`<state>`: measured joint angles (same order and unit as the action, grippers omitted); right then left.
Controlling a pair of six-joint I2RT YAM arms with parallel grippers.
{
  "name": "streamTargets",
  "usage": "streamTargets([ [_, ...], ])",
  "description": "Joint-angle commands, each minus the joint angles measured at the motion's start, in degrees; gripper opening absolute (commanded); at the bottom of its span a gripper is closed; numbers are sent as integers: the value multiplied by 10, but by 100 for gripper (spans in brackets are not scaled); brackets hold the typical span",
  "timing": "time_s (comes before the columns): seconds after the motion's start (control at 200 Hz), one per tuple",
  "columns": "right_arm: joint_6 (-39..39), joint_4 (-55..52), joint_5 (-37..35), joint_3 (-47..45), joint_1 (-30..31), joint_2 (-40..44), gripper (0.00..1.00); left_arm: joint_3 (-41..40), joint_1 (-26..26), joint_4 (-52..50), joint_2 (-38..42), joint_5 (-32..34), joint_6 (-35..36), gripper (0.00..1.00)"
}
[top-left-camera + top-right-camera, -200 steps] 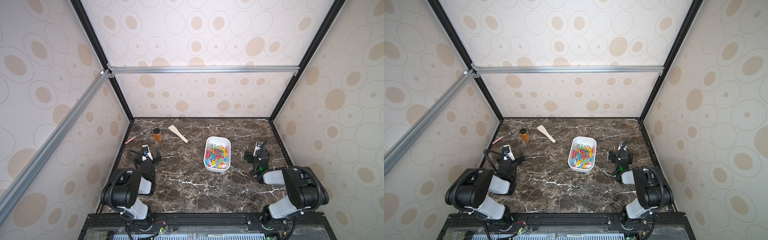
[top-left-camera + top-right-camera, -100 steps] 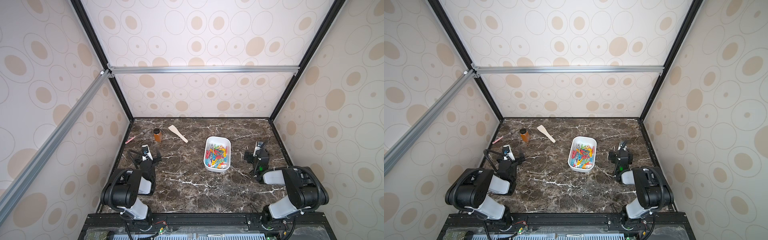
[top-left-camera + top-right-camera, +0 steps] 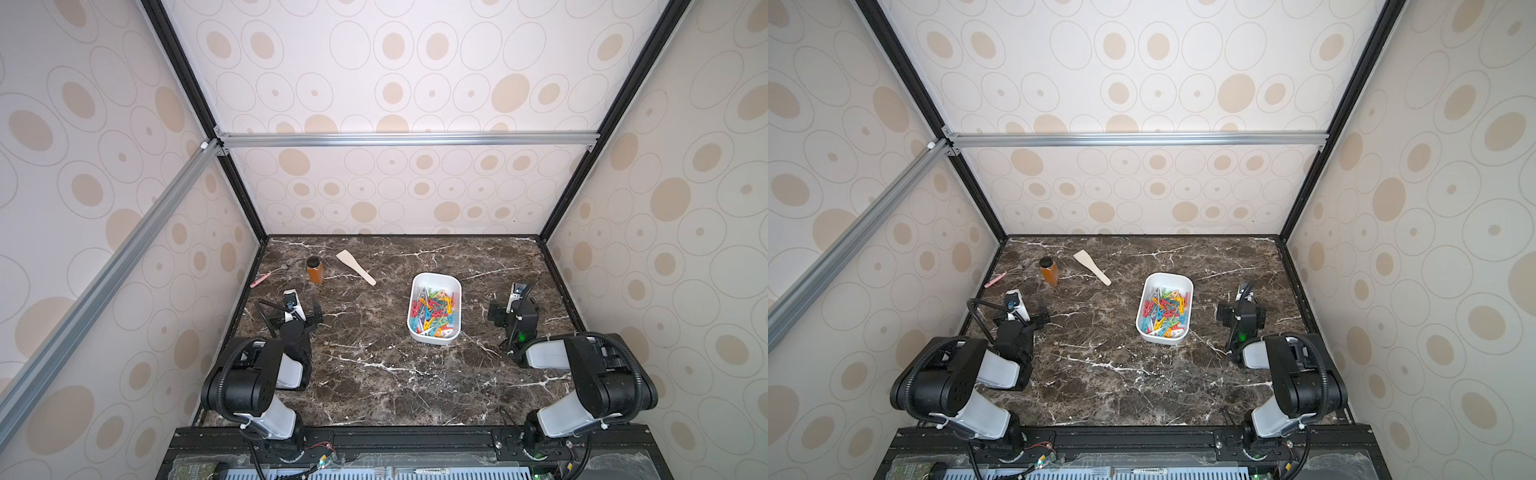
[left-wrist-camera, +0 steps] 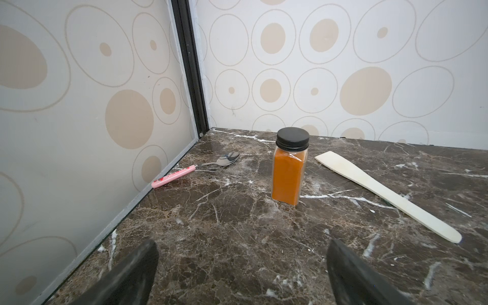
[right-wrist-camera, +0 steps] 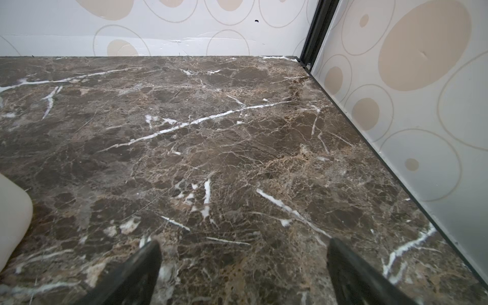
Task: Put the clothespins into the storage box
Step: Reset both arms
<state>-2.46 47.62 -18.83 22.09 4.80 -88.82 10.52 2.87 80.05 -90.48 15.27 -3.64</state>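
- Filling the bottom of their container, the small plastic V-shaped clothespins in red, yellow, blue, teal, grey, orange and green are lying in a loose jumble, and both top views are showing them.
- The white plastic rectangular storage box with rounded corners is holding them. It is sitting lidless right of the table's centre, with its long sides running front to back.
- The dark brown marble-patterned table with white veins is carrying everything.
- The right gripper is sitting low over bare table near the storage box, on its right and apart from it. Its black jaws are standing wide apart and gripping nothing.
- The left gripper is sitting low near the left wall, well apart from the storage box. Its jaws are likewise spreading wide with nothing between them.
- Beyond the left gripper, a square amber jar with a black screw lid is standing upright, showing orange powder inside.
- A pale flat wooden spatula is lying on the table near the jar, on the side toward the storage box, not touching it.
- A metal spoon with a pink patterned handle is lying on the jar's other side, its handle end reaching close to the left wall.
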Motion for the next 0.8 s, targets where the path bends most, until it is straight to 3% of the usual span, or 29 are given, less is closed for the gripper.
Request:
streamTargets([
  [0.0,6,0,1,9,1,7,100,7,-4,8,-2,-4,5,99],
  [0.555,6,-1,2,10,1,7,100,8,-4,7,-2,-5,5,99],
  [0.585,6,-1,1,10,2,7,100,7,-2,10,-2,-24,16,99],
  [0.63,6,-2,1,10,2,7,100,17,4,-8,-4,-103,56,99],
  [0.795,6,-2,2,10,1,7,100,16,1,-8,-1,-108,47,99],
])
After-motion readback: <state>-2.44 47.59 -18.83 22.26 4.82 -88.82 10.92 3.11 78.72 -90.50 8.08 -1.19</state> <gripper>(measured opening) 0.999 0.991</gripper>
